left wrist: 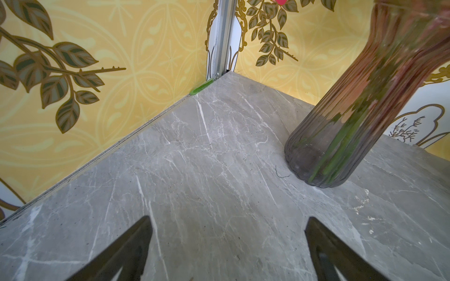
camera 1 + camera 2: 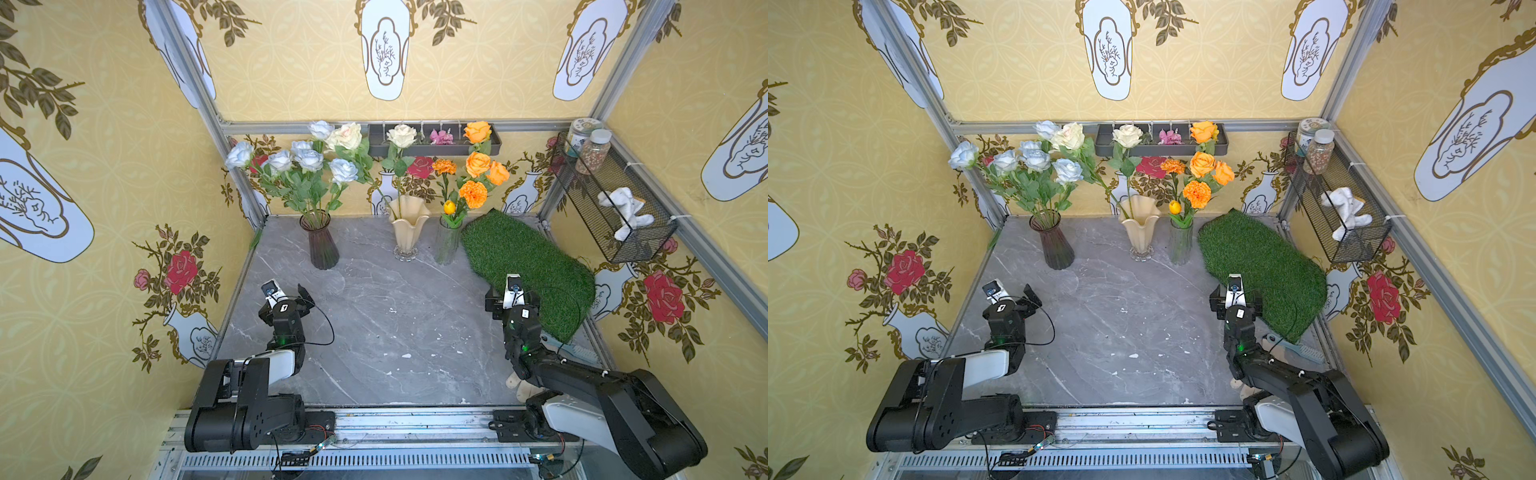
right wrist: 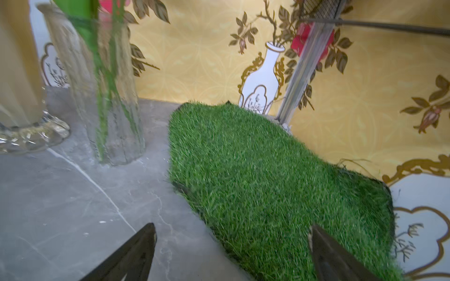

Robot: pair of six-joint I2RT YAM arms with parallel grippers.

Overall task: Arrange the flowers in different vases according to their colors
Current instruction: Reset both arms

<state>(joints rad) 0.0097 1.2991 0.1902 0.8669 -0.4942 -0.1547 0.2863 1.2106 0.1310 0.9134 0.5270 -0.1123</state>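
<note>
Status: sorting judged complete, one colour per vase. Left gripper [image 1: 228, 220]: fingers spread wide, nothing between. Right gripper [image 3: 233, 226]: likewise spread, empty.

Smoky purple-brown ribbed glass vase [image 1: 353, 136] holds pale blue-white roses [image 2: 309, 160], ahead of left gripper's inboard fingertip, apart. Clear ribbed glass vase [image 3: 107, 97] holds orange roses and marigolds [image 2: 478, 164], ahead of right gripper's inboard fingertip. Cream ruffled-rim vase [image 2: 409, 228] holds cream-white roses [image 2: 401, 135], farther inboard. Green artificial-turf mat [image 3: 267, 182] lies under outboard right fingertip.

Risk: forward sweep clips top-heavy vase and tips it. Low fingertip snags turf and drags mat.
</note>
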